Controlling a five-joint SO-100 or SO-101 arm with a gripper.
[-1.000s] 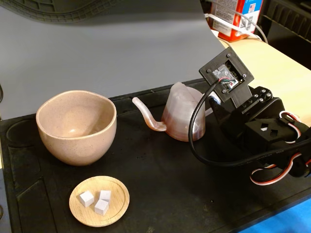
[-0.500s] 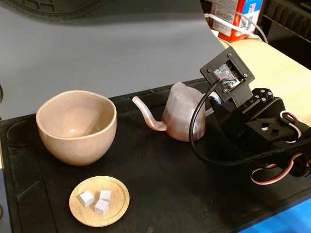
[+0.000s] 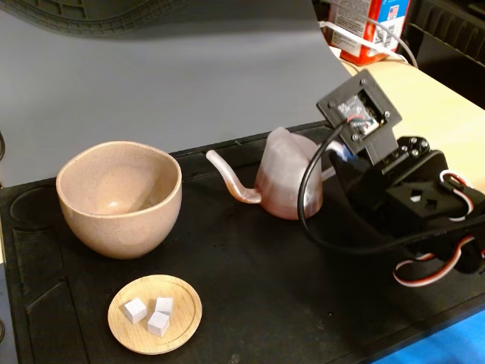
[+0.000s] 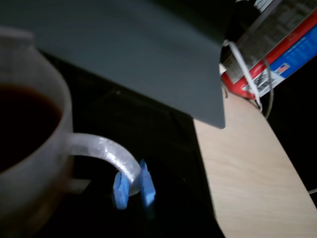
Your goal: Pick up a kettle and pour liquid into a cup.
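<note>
Gripper (image 4: 132, 187) fingertips, blue-padded, pinch the loop handle (image 4: 106, 153) of the kettle (image 3: 286, 179), which holds dark liquid (image 4: 20, 124). On the black mat (image 3: 250, 288) in the fixed view, the cup (image 3: 119, 196) stands at the kettle's 9 o'clock, apart, spout (image 3: 229, 180) toward it; a wooden saucer (image 3: 155, 314) with white cubes (image 3: 149, 312) lies at the cup's 5 o'clock.

Black mat (image 3: 250, 296) covers the worktop. On it: cup (image 3: 120, 199) at left, kettle (image 3: 286, 182) centre-right, well apart. Wooden saucer (image 3: 155, 314) with three white cubes (image 3: 149, 312) sits near the front edge, below the cup.
</note>
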